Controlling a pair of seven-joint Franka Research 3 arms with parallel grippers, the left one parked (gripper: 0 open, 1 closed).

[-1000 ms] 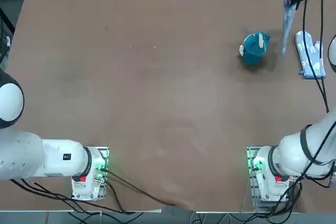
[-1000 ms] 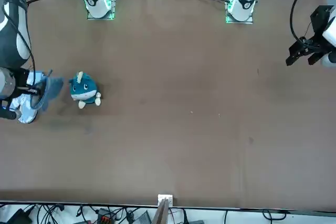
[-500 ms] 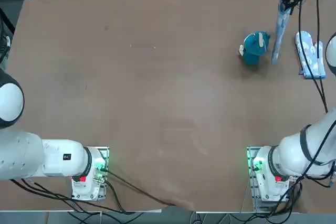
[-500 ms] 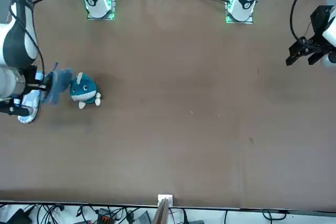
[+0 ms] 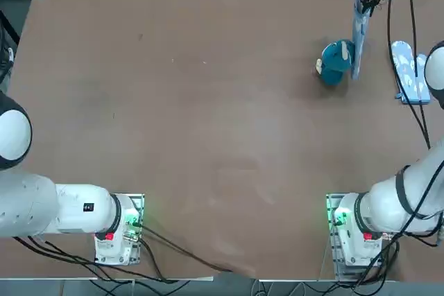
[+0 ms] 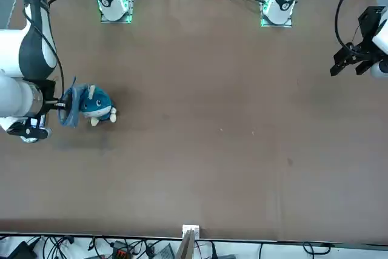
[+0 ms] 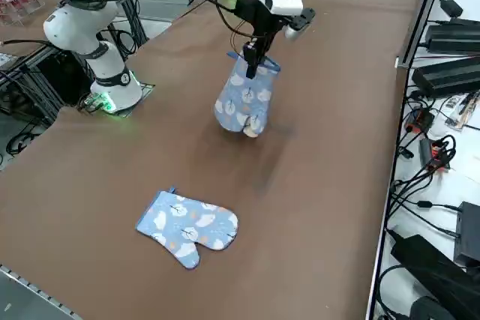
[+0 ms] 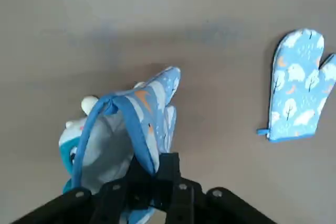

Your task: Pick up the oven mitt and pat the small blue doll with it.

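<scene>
One oven mitt (image 7: 244, 103) under end effector (image 7: 250, 63).

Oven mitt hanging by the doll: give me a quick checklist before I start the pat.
1. Right gripper shut on the oven mitt at its cuff: ok.
2. Mitt lifted, hanging free: ok.
3. Mitt beside the small blue doll: ok.
4. Mitt touching the doll: cannot tell.
5. Doll upright on the table: ok.
6. Second mitt flat, apart from the doll: ok.
</scene>
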